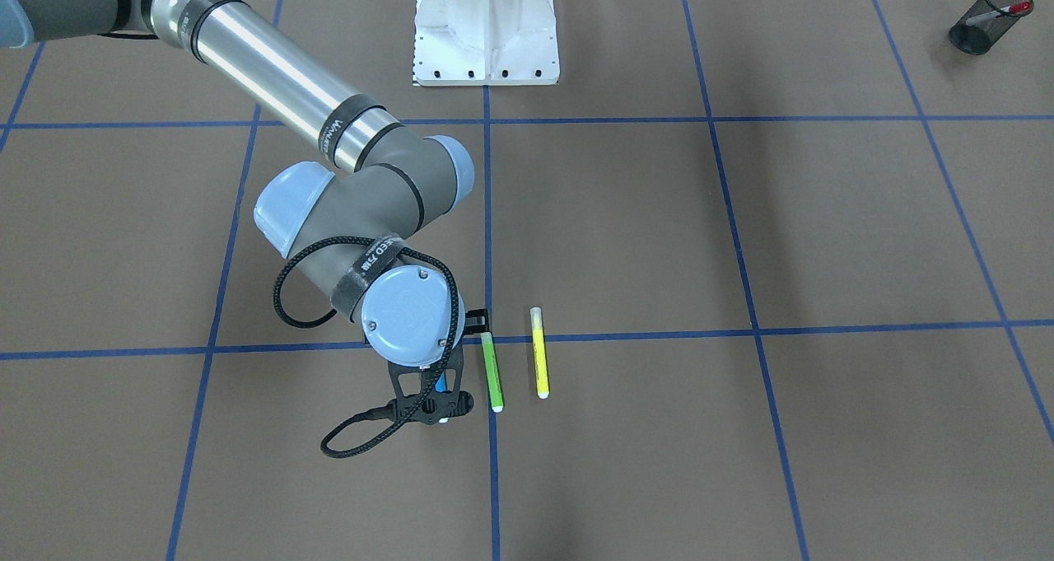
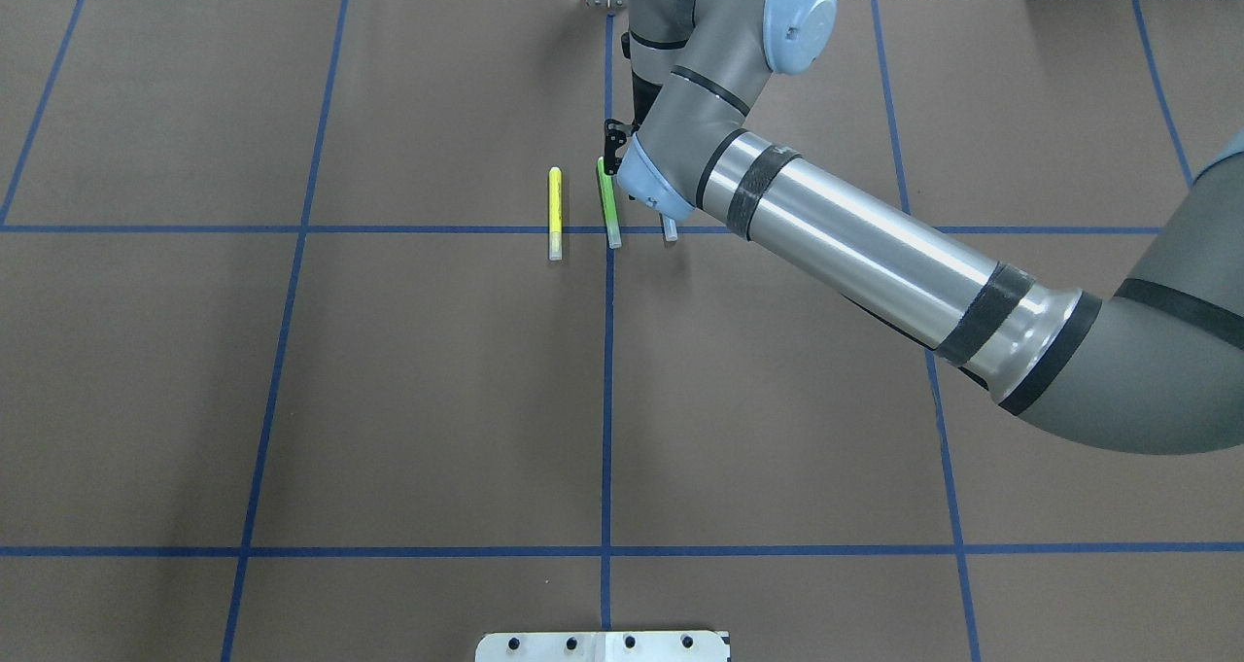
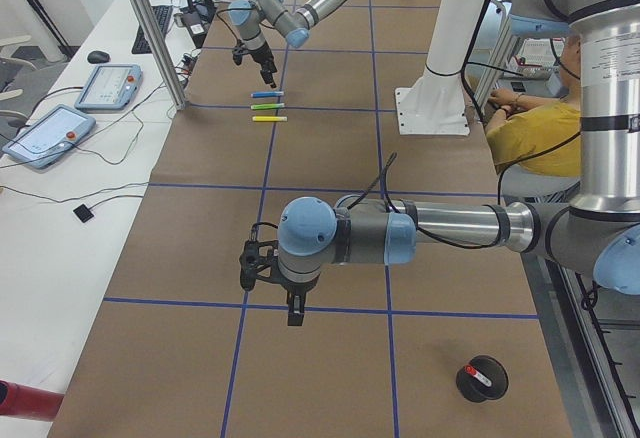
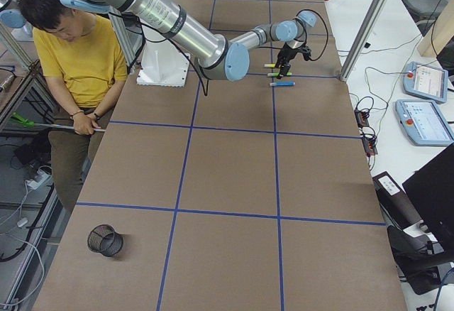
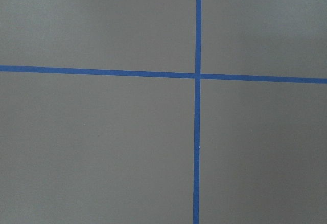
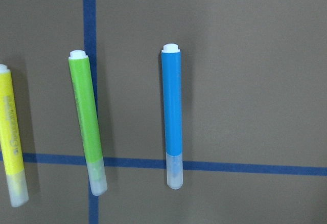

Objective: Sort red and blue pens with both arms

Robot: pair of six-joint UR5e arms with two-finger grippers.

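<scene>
The blue pen (image 6: pixel 172 116) lies flat on the brown table with its clear cap on a blue tape line; nothing touches it. Its cap end (image 2: pixel 670 230) pokes out from under my right wrist, and a strip of its barrel (image 1: pixel 442 382) shows there too. My right gripper (image 4: pixel 283 70) hangs just above it, pointing down, with its fingers hidden by the wrist. The red pen (image 1: pixel 1000 12) stands in a black mesh cup (image 1: pixel 970 39) at the table's left end. My left gripper (image 3: pixel 294 314) hovers over bare table near that cup (image 3: pixel 470 386); its state is unclear.
A green marker (image 1: pixel 492 371) and a yellow marker (image 1: pixel 539 364) lie parallel beside the blue pen. Another black mesh cup (image 4: pixel 104 241) stands at the table's right end. The white pedestal (image 1: pixel 486 30) is at the robot's side. A person (image 4: pixel 78 69) sits beside the table.
</scene>
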